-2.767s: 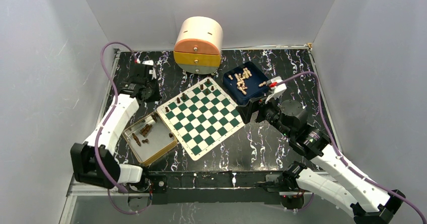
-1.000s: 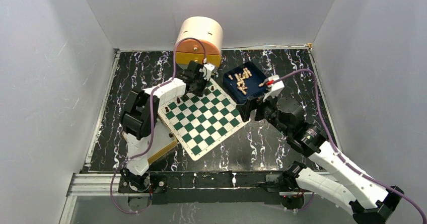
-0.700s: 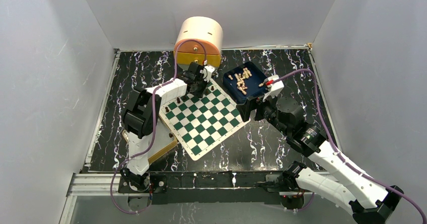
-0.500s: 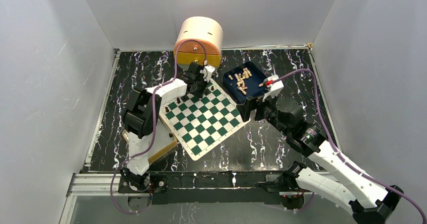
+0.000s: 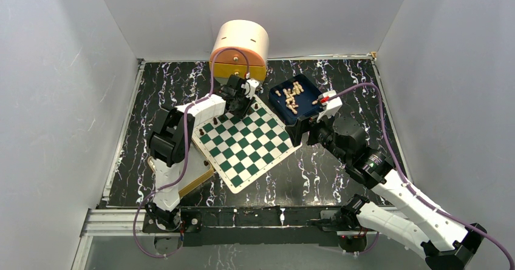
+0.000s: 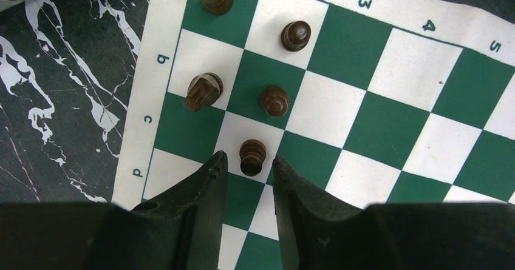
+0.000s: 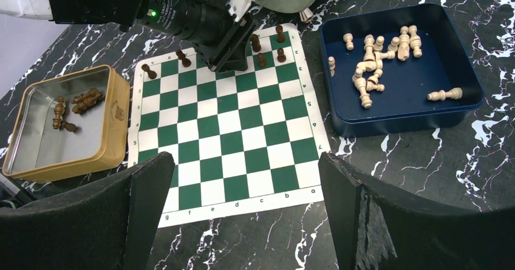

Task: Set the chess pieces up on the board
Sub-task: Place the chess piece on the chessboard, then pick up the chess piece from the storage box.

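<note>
MOVED: left arm (image 5: 200, 107), tray (image 7: 118, 124) to board (image 5: 249, 142) top corner | left fingers (image 6: 209, 188) slightly parted around freestanding pawn (image 6: 252, 155); right fingers (image 7: 146, 185) wide, empty | RISK: withdrawal clips pawn, topples it.

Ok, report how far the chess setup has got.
Done: a handful of dark pieces stand along the board's edge. In hand: left end effector open around a standing pawn. Left: other dark pieces in the tan tin, pale pieces in the blue tray.
</note>
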{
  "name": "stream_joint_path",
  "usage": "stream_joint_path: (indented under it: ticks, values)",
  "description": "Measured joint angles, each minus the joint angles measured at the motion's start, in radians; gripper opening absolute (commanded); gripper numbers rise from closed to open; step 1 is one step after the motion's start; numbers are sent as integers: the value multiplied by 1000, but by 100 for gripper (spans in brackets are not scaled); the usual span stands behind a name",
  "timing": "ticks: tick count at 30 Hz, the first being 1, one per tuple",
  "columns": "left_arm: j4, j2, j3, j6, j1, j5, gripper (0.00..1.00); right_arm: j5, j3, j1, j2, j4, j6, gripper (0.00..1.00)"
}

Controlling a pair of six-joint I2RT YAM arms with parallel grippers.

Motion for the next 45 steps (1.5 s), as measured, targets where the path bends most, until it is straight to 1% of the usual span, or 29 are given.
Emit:
stream_joint_path:
  ticks: [6, 12, 18, 22, 28, 32, 38, 41, 45]
  values:
    - [-17, -2, 19, -14, 0, -15, 38, 0, 0, 0, 0, 0, -3, 99]
    - [-59, -50, 32, -84, 5, -80, 40, 1, 0, 0, 0, 0, -2, 99]
    - [-93, -193, 18, -206, 33, -156, 40, 1, 0, 0, -3, 0, -2, 99]
    - [-103, -338, -63, -338, 71, -229, 40, -1, 0, 0, -4, 0, -2, 99]
    - [-147, -509, -205, -554, 180, -294, 35, -8, 0, 0, -6, 0, -2, 99]
    - [-256, -589, -277, -674, 233, -387, 35, -9, 0, 0, -11, 0, 0, 99]
    - [-476, -669, -301, -854, 245, -533, 33, -17, -5, 0, -13, 1, 5, 99]
    - [-544, -708, -330, -906, 247, -544, 33, -20, -5, 0, -13, 2, 6, 99]
    - [-587, -768, -399, -927, 252, -497, 30, -20, -5, 0, -13, 2, 6, 99]
